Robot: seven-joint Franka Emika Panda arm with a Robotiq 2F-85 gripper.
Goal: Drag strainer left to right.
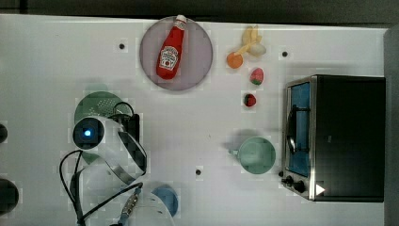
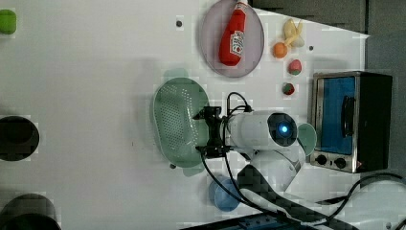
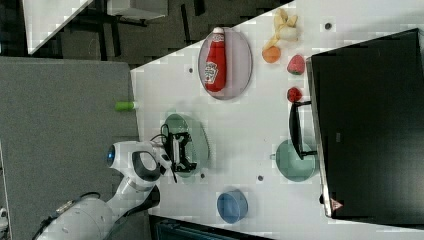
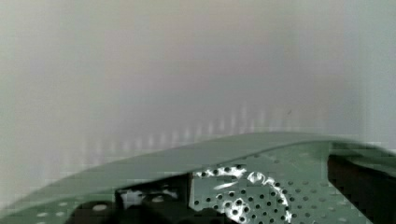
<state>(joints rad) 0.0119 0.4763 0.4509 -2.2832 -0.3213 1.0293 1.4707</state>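
The strainer (image 2: pixel 176 122) is a pale mint-green oblong colander dotted with small holes, lying on the white table at the top view's left. In the top view the arm covers much of the strainer (image 1: pixel 96 106). My gripper (image 2: pixel 201 133) hangs over the strainer's rim on the side toward the arm, open, its two black fingers spread wide. In the right view the gripper (image 3: pixel 181 151) sits above the strainer (image 3: pixel 196 131). The wrist view looks into the perforated bowl of the strainer (image 4: pixel 261 186), with a dark fingertip (image 4: pixel 140 205) low inside it and nothing held.
A mint cup (image 1: pixel 256 154) stands beside the toaster oven (image 1: pixel 343 136) at the top view's right. A ketchup bottle (image 1: pixel 170 47) lies on a purple plate (image 1: pixel 200 56). Toy fruits (image 1: pixel 256 75) lie near the oven. A blue bowl (image 1: pixel 165 197) sits by the arm's base.
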